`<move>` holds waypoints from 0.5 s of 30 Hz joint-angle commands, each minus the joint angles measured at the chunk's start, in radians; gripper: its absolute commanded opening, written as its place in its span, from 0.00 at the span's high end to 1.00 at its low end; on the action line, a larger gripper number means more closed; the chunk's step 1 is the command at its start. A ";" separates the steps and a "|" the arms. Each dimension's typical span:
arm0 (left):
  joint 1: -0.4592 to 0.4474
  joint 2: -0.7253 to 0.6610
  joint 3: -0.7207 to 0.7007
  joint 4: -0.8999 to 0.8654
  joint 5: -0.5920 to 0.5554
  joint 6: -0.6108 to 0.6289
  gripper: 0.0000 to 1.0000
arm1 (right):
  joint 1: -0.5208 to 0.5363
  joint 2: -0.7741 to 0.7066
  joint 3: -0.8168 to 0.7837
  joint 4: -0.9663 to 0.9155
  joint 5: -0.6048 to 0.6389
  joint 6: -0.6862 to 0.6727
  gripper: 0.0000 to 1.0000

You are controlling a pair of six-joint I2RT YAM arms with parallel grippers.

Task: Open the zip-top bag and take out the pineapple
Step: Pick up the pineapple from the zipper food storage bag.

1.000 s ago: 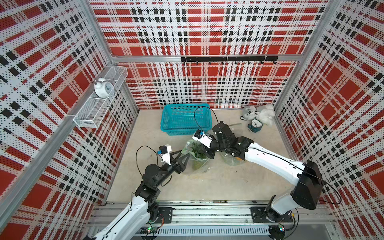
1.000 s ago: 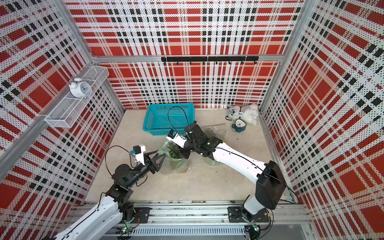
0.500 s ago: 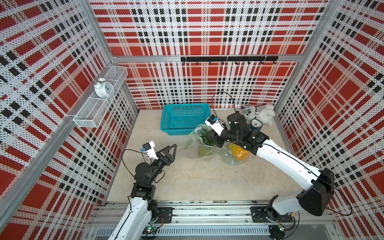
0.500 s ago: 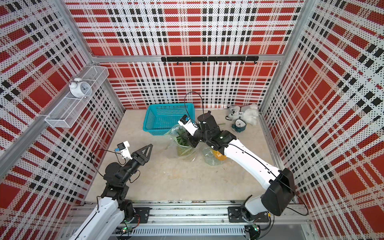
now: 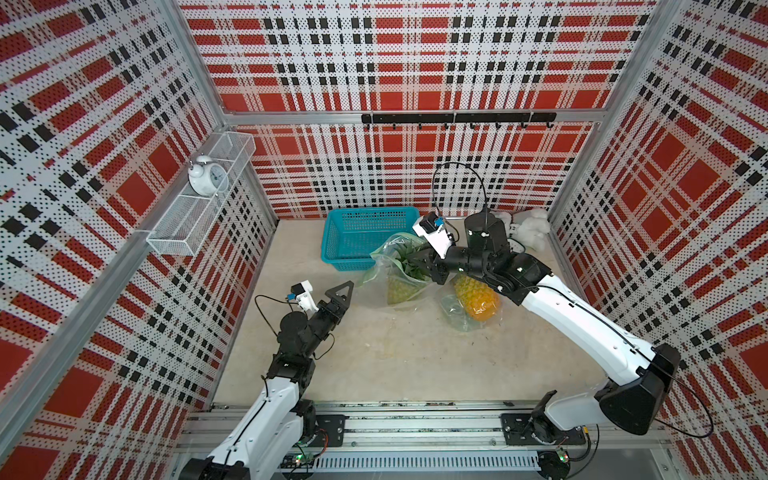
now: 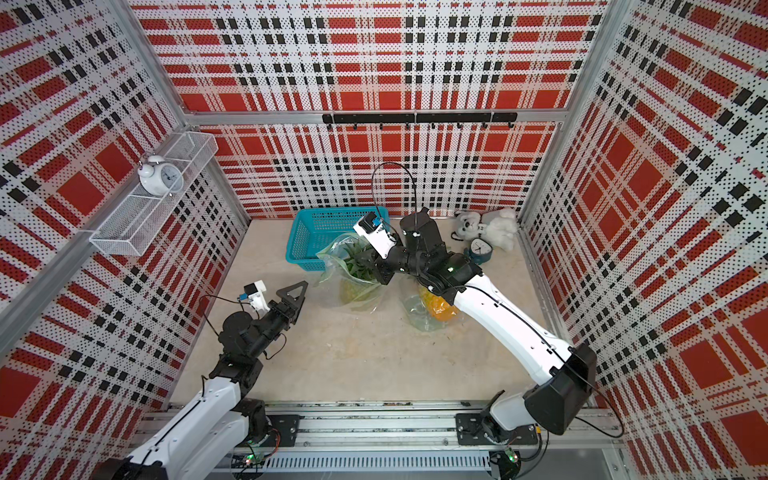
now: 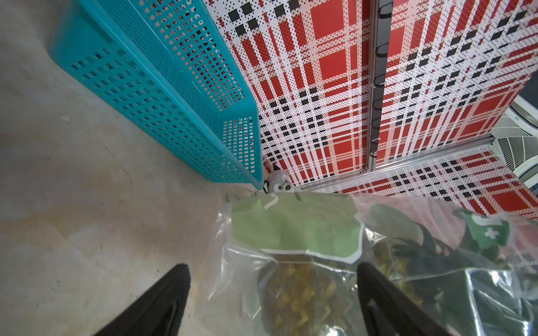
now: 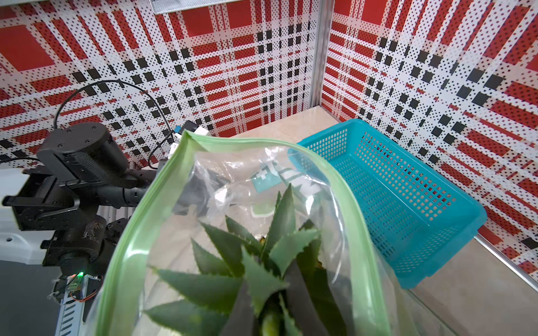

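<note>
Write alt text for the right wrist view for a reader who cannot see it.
A clear zip-top bag with a green seal strip gapes open, the spiky green pineapple crown inside filling the foreground. A teal perforated plastic basket sits beside it on the beige tabletop, and the black left arm waits beyond, against red plaid walls.

The clear, glossy, crinkled plastic zip-top bag with a matt green seal strip wraps a pineapple with stiff, saw-edged green leaves. The turquoise perforated plastic basket looks smooth and faintly shiny. The beige stone-like worktop is matt and lightly scuffed. The white fluffy cloth toy looks soft. The white wire-mesh metal shelf is painted.
</note>
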State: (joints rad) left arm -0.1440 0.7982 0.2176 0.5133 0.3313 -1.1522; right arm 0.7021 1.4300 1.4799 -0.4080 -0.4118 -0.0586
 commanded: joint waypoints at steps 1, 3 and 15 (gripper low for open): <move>-0.006 0.018 0.017 0.052 -0.023 -0.018 0.07 | 0.002 -0.051 0.046 0.112 -0.046 0.011 1.00; -0.006 0.036 0.010 0.083 -0.021 -0.019 0.07 | 0.002 -0.052 0.046 0.113 -0.051 0.011 1.00; -0.061 0.131 -0.014 0.215 -0.026 -0.073 0.18 | 0.002 -0.049 0.046 0.140 -0.042 0.021 1.00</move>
State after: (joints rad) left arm -0.1917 0.9222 0.2169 0.6418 0.3134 -1.2091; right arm 0.7021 1.4300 1.4799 -0.4061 -0.4335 -0.0528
